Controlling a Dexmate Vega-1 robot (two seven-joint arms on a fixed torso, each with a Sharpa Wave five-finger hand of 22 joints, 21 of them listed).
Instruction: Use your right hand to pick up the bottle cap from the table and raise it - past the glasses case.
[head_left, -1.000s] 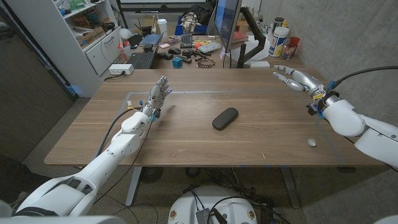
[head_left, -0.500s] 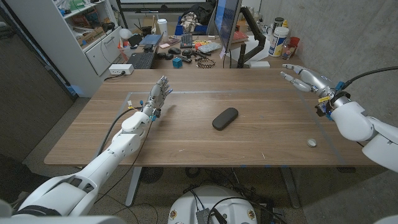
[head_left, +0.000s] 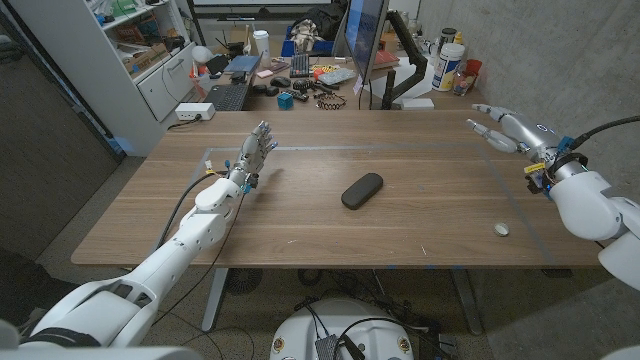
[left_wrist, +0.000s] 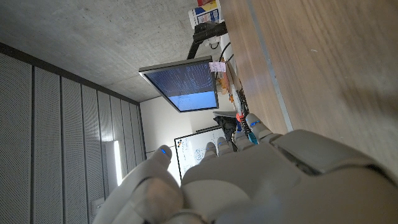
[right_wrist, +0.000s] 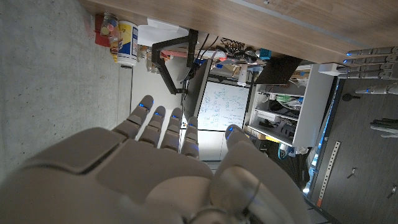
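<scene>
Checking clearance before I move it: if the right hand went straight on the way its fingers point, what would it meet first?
Nothing close by: the right hand is open, fingers aimed past the table's far right corner toward the monitor arm and containers. Depth is unclear.

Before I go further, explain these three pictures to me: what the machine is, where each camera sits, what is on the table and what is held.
This is a two-armed robot standing at a wooden table, each arm ending in a hand with fingers. The wide picture comes from a camera on its head, looking down. There the left hand is raised over the table's left part, fingers apart, and the right hand hangs open at the far right edge. Neither holds anything.

On the table lie a dark glasses case near the middle and a small pale bottle cap near the front right.

The other two pictures come from cameras on the wrists, looking along the palm side of each hand. They are turned, so the table appears overhead.
</scene>
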